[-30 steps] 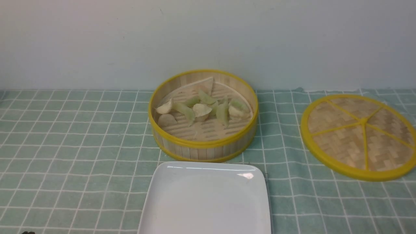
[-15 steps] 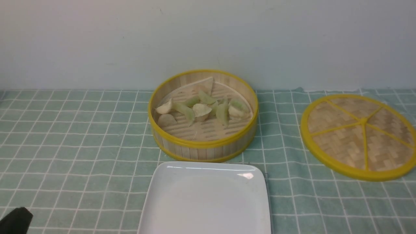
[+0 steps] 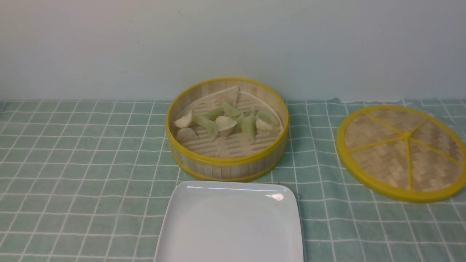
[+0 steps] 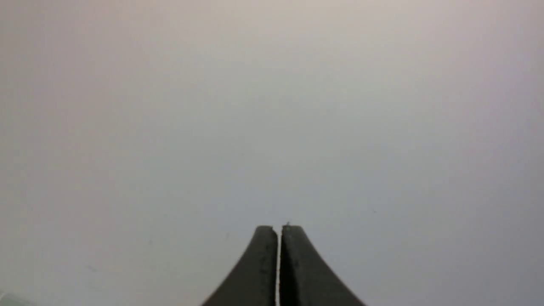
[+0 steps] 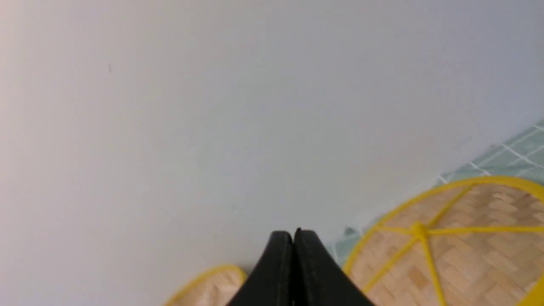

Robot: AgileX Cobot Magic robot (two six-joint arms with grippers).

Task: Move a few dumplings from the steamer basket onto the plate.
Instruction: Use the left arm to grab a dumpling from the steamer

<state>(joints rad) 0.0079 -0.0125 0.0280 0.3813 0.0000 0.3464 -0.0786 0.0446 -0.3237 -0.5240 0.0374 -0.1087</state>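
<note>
The steamer basket [image 3: 227, 160] stands in the middle of the cloth near the wall and holds several pale green and whitish dumplings [image 3: 225, 123]. The white square plate [image 3: 233, 222] lies just in front of it, bare. Neither arm shows in the front view. My left gripper [image 4: 279, 229] is shut with nothing between its fingers and faces the blank wall. My right gripper [image 5: 293, 233] is shut and empty too, facing the wall above the table; a bit of the basket rim [image 5: 208, 278] shows beside it.
The flat woven lid [image 3: 402, 151] with its yellow rim lies to the right of the basket; it also shows in the right wrist view [image 5: 446, 246]. A green checked cloth [image 3: 72, 163] covers the table. A pale wall [image 3: 109, 47] stands close behind.
A dark part of the left arm showed at the front view's bottom-left corner half a second ago; it has left the view. Basket, plate and lid have not moved.
</note>
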